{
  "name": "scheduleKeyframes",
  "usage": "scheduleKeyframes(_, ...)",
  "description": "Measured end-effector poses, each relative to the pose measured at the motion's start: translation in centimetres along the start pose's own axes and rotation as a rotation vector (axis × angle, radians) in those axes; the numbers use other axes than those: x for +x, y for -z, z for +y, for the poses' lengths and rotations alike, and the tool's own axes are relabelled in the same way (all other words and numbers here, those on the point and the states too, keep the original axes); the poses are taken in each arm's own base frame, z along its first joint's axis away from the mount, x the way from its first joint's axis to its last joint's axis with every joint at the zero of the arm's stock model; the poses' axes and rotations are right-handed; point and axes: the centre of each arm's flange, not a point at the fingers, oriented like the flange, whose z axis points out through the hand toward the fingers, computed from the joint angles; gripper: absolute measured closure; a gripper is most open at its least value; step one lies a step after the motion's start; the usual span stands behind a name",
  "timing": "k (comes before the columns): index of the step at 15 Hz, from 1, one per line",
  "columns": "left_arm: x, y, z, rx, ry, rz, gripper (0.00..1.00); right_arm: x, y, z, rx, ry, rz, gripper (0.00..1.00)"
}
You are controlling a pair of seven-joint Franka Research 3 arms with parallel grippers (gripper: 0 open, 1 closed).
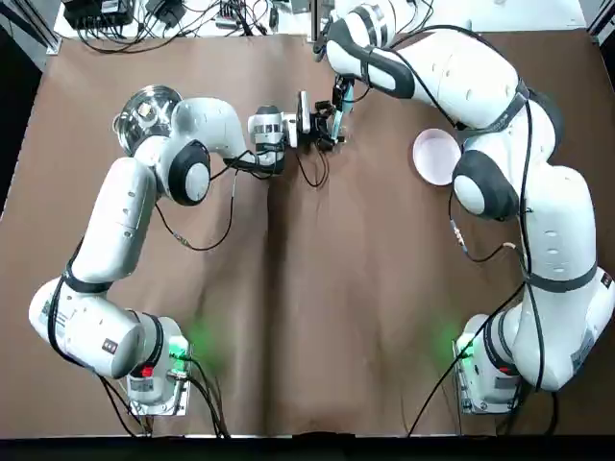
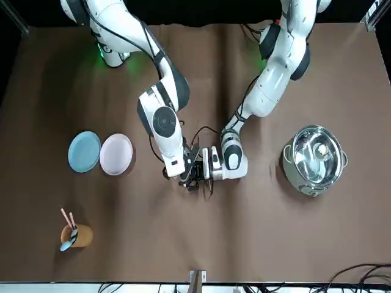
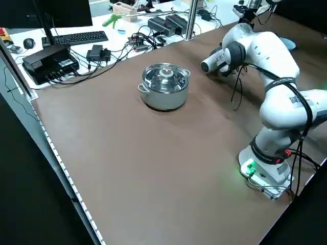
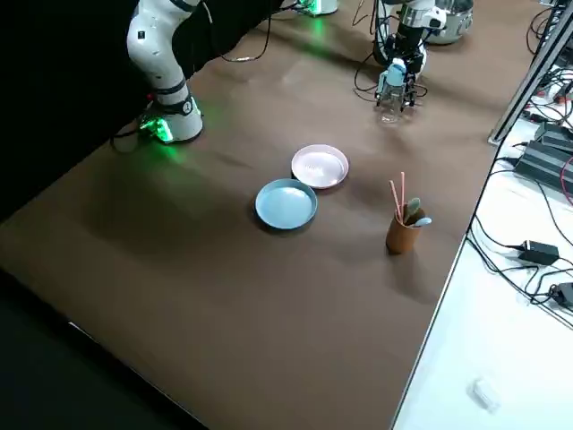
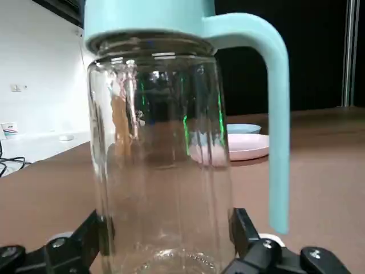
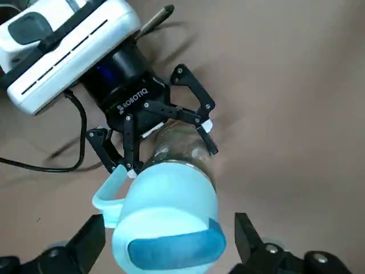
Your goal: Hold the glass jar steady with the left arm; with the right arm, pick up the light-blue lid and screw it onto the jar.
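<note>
- The glass jar (image 5: 162,171) stands upright on the brown table (image 1: 317,317), out in the middle towards the far edge from the robot, between the two arms.
- The light-blue lid (image 6: 165,228) sits on the jar's mouth. Its curved handle (image 5: 274,120) hangs down one side of the glass. How far it is screwed down cannot be told.
- The left gripper (image 6: 171,157) reaches in level with the table and is clamped on the jar low down, near its base. One finger presses each side of the glass, as both wrist views show.
- The right gripper (image 1: 336,108) comes down from above the jar. Its fingers (image 6: 251,242) are spread apart and straddle the lid, with a small gap showing on each side — they hold nothing.
- From the right side view the jar and lid (image 4: 392,76) show under the right gripper, with the left arm's wrist just behind.
- A pink plate (image 2: 116,154) and a blue plate (image 2: 84,151) lie flat, touching or nearly so, well apart from the jar on the robot's right side. Through the glass in the left wrist view they show as a low stack of colour.
- A brown cup (image 2: 76,235) holding a few thin utensils stands beyond the plates, near the far edge on the same side.
- A steel pot (image 2: 314,160) with its lid on sits on the robot's left side — near the left arm's elbow, apart from the jar.
- Beyond the far edge, cables, power bricks and a keyboard (image 3: 76,38) lie on a white bench.
</note>
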Motion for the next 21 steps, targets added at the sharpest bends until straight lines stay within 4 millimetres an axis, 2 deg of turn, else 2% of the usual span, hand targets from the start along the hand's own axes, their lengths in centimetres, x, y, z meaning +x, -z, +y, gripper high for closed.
scheduleKeyframes(9,0.0,0.0,0.0,0.0,0.0,0.0,0.07,-0.4,0.4,0.9,0.037,-0.028,0.017,0.0)
scheduleKeyframes(17,0.0,0.0,0.0,0.0,0.0,0.0,0.07,-1.1,4.5,1.4,0.046,-0.06,0.075,0.0)
scheduleKeyframes(21,0.0,0.0,0.0,0.0,0.0,0.0,0.07,-1.4,5.5,1.6,0.061,-0.116,0.09,0.0)
